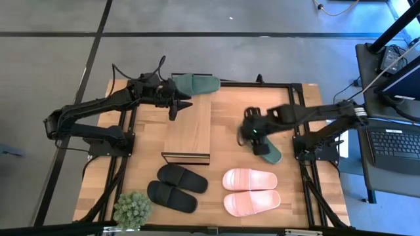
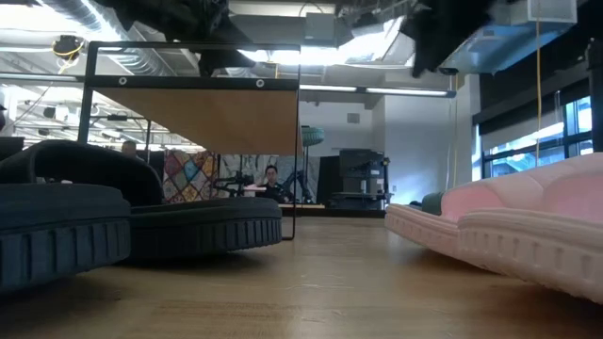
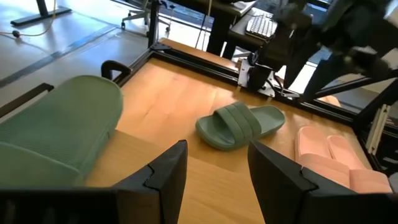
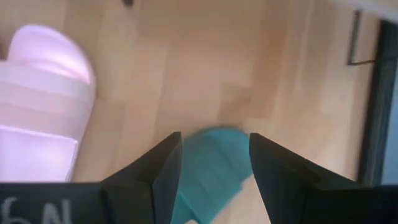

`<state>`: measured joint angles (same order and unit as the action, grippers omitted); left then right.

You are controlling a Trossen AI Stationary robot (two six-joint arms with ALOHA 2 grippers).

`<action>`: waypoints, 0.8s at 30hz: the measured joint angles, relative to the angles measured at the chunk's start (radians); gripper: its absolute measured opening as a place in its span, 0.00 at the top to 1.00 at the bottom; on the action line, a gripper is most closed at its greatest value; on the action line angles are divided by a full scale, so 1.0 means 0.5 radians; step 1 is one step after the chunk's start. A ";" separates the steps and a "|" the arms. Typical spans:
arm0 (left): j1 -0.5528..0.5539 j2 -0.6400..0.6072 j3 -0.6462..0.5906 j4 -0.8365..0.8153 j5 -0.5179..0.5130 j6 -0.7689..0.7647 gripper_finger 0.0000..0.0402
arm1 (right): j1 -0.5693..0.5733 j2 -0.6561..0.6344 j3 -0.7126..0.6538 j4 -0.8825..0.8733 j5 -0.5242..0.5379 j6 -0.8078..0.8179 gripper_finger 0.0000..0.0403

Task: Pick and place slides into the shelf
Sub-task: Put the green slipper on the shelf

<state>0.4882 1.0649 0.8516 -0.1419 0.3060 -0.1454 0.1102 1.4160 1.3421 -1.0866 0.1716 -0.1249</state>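
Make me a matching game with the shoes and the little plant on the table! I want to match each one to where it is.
Things:
1. pair of black rubber slides
2. pair of pale pink slides
3. dark green slide lying alone
4. small bushy green potted plant

Places:
A. under the right gripper
B. at the table's near left corner
C. just right of the black pair
D. in front of the small wooden-topped shelf

Pairs: 1-D, 2-C, 3-A, 4-B
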 joint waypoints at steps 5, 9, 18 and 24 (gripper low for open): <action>-0.035 0.000 0.000 0.000 -0.019 0.044 0.60 | 0.081 -0.166 -0.443 0.119 0.229 0.033 0.53; -0.076 0.000 0.000 0.000 -0.020 0.068 0.60 | 0.133 -0.184 -0.688 0.189 0.358 0.036 0.53; -0.153 0.000 0.000 0.001 -0.019 0.068 0.60 | 0.206 -0.181 -1.017 0.324 0.391 0.039 0.53; -0.180 0.000 0.000 0.001 -0.019 0.068 0.60 | 0.236 -0.181 -1.122 0.410 0.541 0.030 0.53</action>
<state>0.3983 1.0649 0.8516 -0.1413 0.2964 -0.1112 0.2283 1.3254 0.7809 -0.8814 0.4419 -0.1098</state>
